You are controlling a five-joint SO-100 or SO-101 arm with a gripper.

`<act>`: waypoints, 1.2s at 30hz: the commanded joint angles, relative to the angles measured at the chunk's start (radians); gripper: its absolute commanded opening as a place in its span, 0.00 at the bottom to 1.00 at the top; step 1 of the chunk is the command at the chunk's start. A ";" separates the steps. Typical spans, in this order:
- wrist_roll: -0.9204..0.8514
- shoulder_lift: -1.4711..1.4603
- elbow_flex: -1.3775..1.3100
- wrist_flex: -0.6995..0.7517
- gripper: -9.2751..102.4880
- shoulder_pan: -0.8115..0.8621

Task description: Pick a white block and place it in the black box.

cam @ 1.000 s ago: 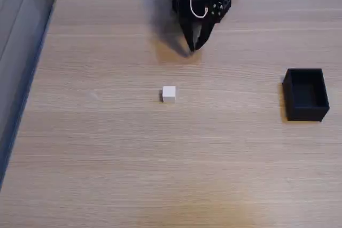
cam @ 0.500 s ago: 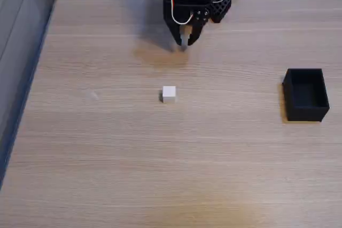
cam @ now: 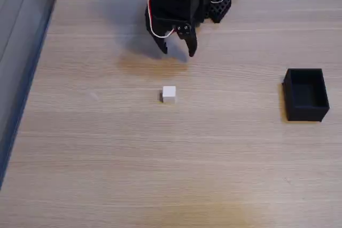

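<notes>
Mid-table: white block [cam: 169,94], nothing around it; gripper [cam: 178,50] above, spread wide, holding nothing; black box [cam: 306,94] far right.

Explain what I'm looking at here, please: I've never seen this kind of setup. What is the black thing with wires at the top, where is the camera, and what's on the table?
The camera is fixed and looks down at a slant on a wooden table. The black thing with red and white wires is a small robot arm; its end is a two-finger gripper, and the two fingers are spread apart, holding nothing. It hangs over the table's far part. Nearer the camera, apart from the gripper, the white block lies on the wood. At the right side of the picture stands the black box, open at the top with nothing visible inside. The job is to put the block in that box; it has not been picked up yet.
</notes>
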 commanded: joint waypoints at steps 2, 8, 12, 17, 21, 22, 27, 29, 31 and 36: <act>-0.009 -0.063 -0.066 -0.038 0.34 0.006; -0.025 -0.178 -0.127 -0.103 0.34 0.015; -0.028 -0.244 -0.179 -0.121 0.35 0.017; -0.028 -0.316 -0.235 -0.135 0.35 0.017; -0.025 -0.368 -0.265 -0.156 0.35 0.017; -0.025 -0.379 -0.275 -0.158 0.35 0.017; -0.014 -0.419 -0.311 -0.160 0.36 0.005; -0.009 -0.433 -0.324 -0.163 0.36 -0.003; -0.006 -0.445 -0.336 -0.164 0.36 -0.009; 0.006 -0.486 -0.370 -0.173 0.36 -0.021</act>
